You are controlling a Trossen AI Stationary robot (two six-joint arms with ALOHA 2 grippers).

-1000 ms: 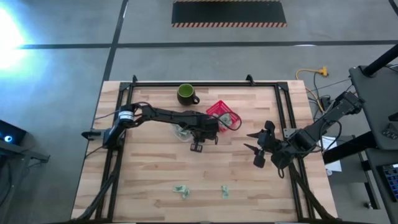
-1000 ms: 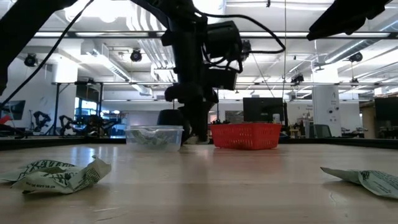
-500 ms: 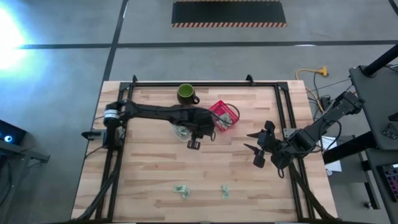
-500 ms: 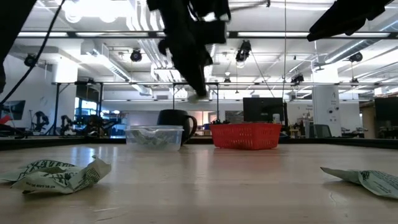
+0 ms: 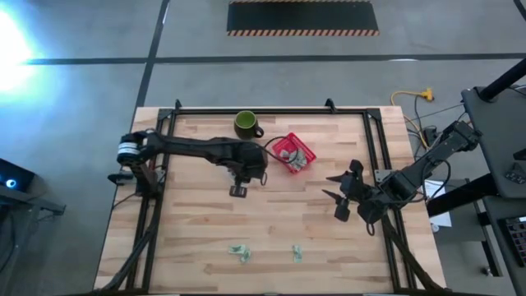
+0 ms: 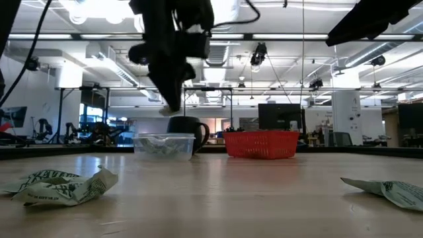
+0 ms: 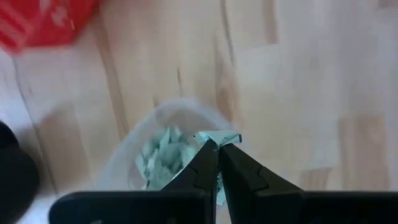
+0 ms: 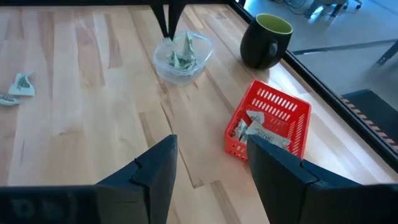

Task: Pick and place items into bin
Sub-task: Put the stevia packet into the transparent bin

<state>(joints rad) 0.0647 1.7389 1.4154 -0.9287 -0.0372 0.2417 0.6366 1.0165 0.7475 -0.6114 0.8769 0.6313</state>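
Observation:
My left gripper (image 7: pixel 217 151) hangs above a clear bowl (image 7: pixel 134 146) of pale green-and-white wrapper pieces and is shut on one small wrapper piece (image 7: pixel 222 136). In the low view it (image 6: pixel 170 106) stands well above the bowl (image 6: pixel 164 145). A red basket (image 5: pixel 294 154) with more pieces stands right of the bowl on the table. Three loose pieces (image 5: pixel 239 252) (image 5: pixel 297 253) lie near the table's near edge. My right gripper (image 5: pixel 341 197) waits open at the table's right side, holding nothing. My left gripper pinches the small wrapper piece between its two fingertips, and a crumpled corner (image 7: pixel 229 137) sticks out past them. The fingers (image 8: pixel 168 17) point steeply down from above. The piece is lifted clear, high over the bowl.
A dark green mug (image 5: pixel 245 125) stands at the far edge behind the bowl. Black frame rails (image 5: pixel 374 148) run along the table's left, right and far sides. Bare wood lies between the bowl and the three loose pieces.
My left gripper has risen from the table between the bowl and the red basket. It has moved toward the table's left edge and now hangs over the clear bowl. It has stayed shut, and the small piece has come up with it.

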